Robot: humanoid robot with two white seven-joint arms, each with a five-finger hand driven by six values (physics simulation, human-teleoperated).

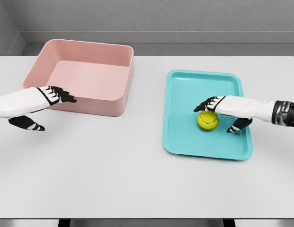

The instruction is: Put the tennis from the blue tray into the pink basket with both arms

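Right robot hand (pixel 221 113) over tennis ball (pixel 208 121) | white table (pixel 113 165) | grey wall (pixel 161 16)

- Table (pixel 113 179): smooth, matt, light grey top.
- Basket (pixel 85 75), far left corner: smooth pink walls with a plastic look and soft sheen.
- Tray (pixel 184 137), right side: smooth turquoise, plastic-like, slightly glossy at its rim.
- Ball (pixel 208 121), on tray: yellow-green, matt, felt-like, with a pale seam.
- Hands (pixel 57 96): glossy white shell, matt black fingers.
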